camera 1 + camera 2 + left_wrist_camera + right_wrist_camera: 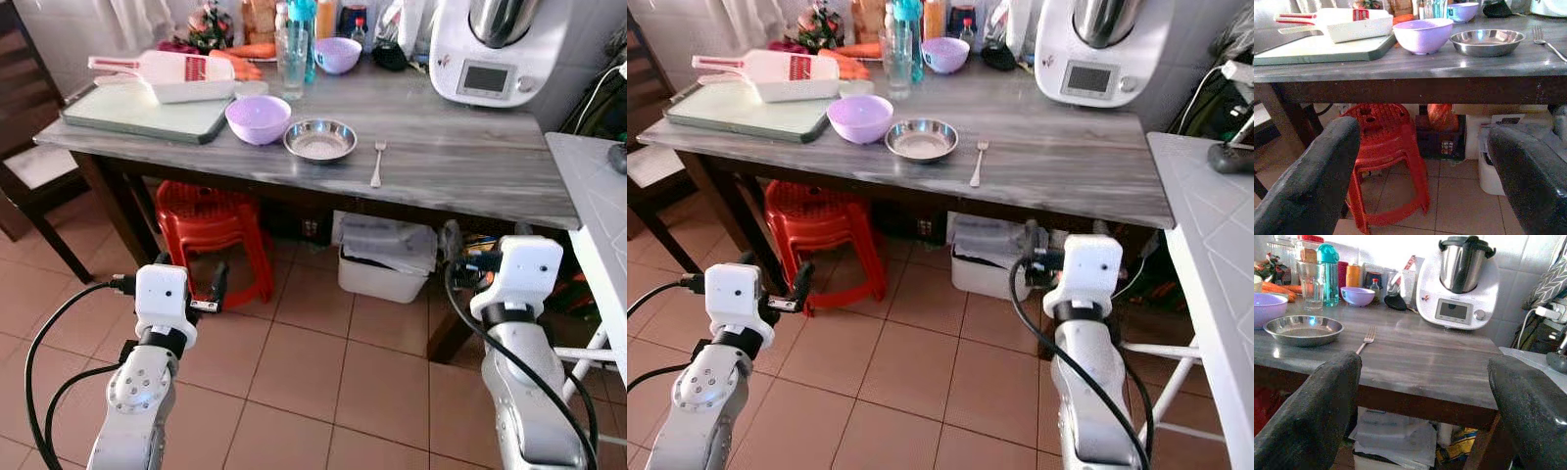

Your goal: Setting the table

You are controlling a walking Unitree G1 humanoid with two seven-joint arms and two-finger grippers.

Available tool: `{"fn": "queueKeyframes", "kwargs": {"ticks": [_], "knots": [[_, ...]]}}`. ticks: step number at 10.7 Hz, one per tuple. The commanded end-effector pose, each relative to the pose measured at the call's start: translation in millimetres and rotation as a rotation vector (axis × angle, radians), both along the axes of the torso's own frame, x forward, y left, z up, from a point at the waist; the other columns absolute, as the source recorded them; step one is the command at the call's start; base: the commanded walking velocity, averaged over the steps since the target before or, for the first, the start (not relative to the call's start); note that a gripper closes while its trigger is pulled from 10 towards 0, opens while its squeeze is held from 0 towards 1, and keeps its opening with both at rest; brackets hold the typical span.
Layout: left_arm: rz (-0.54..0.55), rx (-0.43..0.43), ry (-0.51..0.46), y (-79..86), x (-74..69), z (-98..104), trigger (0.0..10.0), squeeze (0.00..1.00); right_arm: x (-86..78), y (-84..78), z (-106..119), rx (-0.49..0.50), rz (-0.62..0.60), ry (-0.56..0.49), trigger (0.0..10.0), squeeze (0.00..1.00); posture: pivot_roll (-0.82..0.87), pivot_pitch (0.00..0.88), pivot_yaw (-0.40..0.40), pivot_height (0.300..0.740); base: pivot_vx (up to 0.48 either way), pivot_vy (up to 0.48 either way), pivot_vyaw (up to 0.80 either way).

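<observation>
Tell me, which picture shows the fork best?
The right wrist view: the fork lies close, its tines plain, beside the steel plate. The eye views show it whole but small on the table; the left wrist view catches it at the picture's edge.

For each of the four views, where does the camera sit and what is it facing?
Left eye: head, looking down at the table; both arms show, left gripper low.
Right eye: same scene, shifted; right gripper below the table edge.
Left wrist: faces purple bowl, steel plate, red stool between open fingers.
Right wrist: faces fork, food processor.
Shared: plate and fork.
</observation>
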State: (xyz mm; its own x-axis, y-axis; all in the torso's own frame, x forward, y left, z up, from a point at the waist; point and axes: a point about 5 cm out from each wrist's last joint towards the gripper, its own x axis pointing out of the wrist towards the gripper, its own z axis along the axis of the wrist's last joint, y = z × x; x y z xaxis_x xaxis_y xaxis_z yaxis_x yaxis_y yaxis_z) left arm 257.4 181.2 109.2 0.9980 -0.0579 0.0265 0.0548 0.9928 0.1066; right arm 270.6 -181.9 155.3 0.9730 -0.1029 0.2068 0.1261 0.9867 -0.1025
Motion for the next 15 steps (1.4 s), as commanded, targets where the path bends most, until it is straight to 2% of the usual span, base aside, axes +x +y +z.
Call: {"fn": "queueKeyframes", "kwargs": {"ticks": [1,8,15], "knots": [[-0.011,-0.007,0.015,-0.6,-2.5,-1.7,10.0,0.00,1.5,-1.4,-4.2,0.010,-0.004,0.018,10.0,0.00,0.09,0.071,-0.029,0.740,0.000,0.000,0.00],[-0.057,-0.022,0.008,-9.0,-1.1,2.6,10.0,0.00,1.1,-5.6,-4.4,0.006,-0.018,0.020,10.0,0.00,0.09,0.069,-0.027,0.740,0.000,0.000,0.00],[-0.061,-0.028,0.012,-9.7,1.0,2.3,10.0,0.00,0.8,-3.9,-3.4,0.006,-0.015,0.012,10.0,0.00,0.09,0.061,-0.025,0.740,0.000,-0.296,0.00]]}}
